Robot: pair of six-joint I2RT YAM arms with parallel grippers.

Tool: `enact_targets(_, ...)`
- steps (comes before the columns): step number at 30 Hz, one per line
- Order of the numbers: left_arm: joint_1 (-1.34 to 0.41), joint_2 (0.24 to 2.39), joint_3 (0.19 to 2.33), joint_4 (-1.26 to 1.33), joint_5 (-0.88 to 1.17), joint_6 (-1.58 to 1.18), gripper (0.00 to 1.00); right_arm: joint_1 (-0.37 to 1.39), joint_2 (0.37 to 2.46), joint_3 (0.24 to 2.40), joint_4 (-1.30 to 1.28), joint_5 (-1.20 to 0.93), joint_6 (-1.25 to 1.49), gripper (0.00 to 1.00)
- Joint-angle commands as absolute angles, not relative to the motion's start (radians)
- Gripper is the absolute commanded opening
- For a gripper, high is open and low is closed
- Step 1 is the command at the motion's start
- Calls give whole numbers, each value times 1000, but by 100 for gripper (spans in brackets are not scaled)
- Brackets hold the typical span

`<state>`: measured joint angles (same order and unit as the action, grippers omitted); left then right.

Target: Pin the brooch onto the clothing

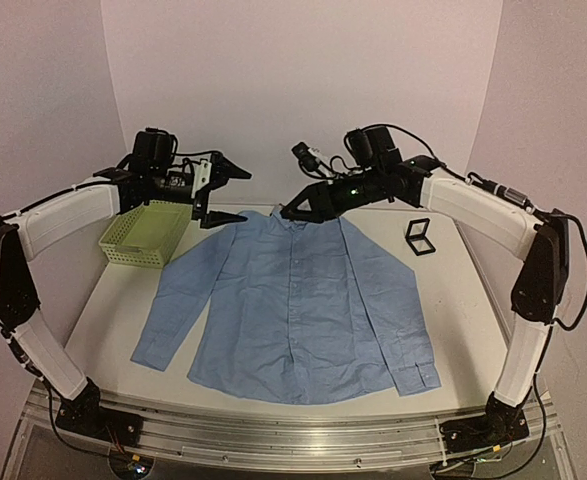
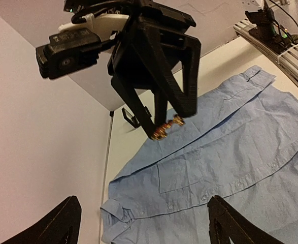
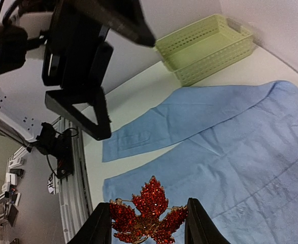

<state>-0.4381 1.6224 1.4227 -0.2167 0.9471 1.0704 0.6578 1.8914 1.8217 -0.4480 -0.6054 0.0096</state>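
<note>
The clothing, a light blue shirt (image 1: pixel 293 300), lies flat on the table with its collar at the far side; it also shows in the wrist views (image 2: pixel 230 152) (image 3: pixel 230 137). The brooch (image 3: pixel 149 213), a sparkling orange-red leaf, is pinched edge to edge in my right gripper (image 3: pixel 146 226). That gripper (image 1: pixel 291 213) hangs above the collar and left shoulder, shut on the brooch (image 2: pixel 167 127). My left gripper (image 1: pixel 231 195) hovers just left of the collar, facing the right gripper. Its jaws (image 2: pixel 141 223) stand wide open with nothing between them.
A pale green basket (image 1: pixel 145 235) sits at the far left of the table, near the shirt's sleeve (image 3: pixel 209 48). A small black square box (image 1: pixel 419 237) lies at the far right. The arms' mounting rail (image 1: pixel 273 430) runs along the near edge.
</note>
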Motion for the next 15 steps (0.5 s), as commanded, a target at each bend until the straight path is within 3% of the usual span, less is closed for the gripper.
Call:
enact_targets(1, -434, 1539, 1446, -383, 1066, 1269, 86, 751, 1814, 1833, -422, -633, 52, 21)
enact_targets(7, -497, 1455, 1398, -518, 1082, 1555, 80, 836, 1807, 1825, -416, -599, 61, 21)
enact_targets(15, -527, 1431, 1413, -617, 1038, 1698, 56, 893, 1798, 1810, -403, -572, 70, 21)
